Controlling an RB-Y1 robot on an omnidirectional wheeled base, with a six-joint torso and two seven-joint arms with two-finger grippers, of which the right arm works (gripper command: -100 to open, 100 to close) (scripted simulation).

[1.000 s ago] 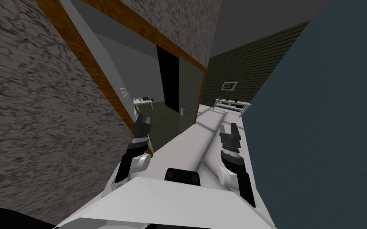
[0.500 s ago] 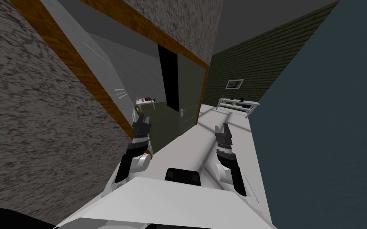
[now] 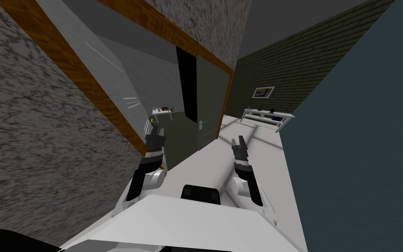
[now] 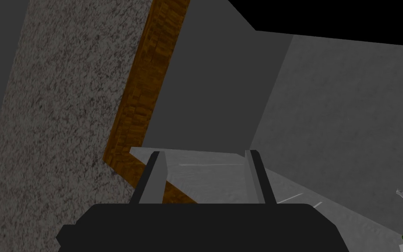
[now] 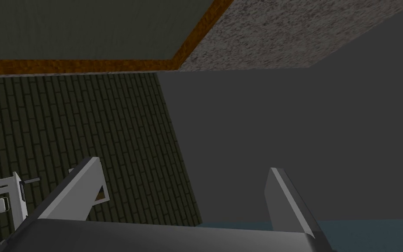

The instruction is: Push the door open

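Observation:
The door [image 3: 208,96] is a dark olive leaf with a small light handle [image 3: 201,124]. It stands in a brown frame [image 3: 109,100], with a black area just left of it. My left gripper [image 3: 154,130] is open and empty, close by the frame's near jamb at the doorway's edge. In the left wrist view the left gripper [image 4: 205,153] points past the brown frame [image 4: 139,100] into a grey room. My right gripper [image 3: 239,140] is open over the white floor, short of the door and to its right. From the right gripper [image 5: 183,164], the olive door [image 5: 87,26] shows beyond.
A rough stone wall [image 3: 30,131] runs close on my left and a blue-grey wall [image 3: 362,140] on my right. A white shelf table [image 3: 266,116] and a picture [image 3: 262,92] are at the far brick wall. A small white table [image 3: 161,110] stands beyond the doorway.
My head view has turned a little, sliding the far wall and shelf table right. My right gripper has drawn inward to the left and forward. The left gripper has stayed by the frame.

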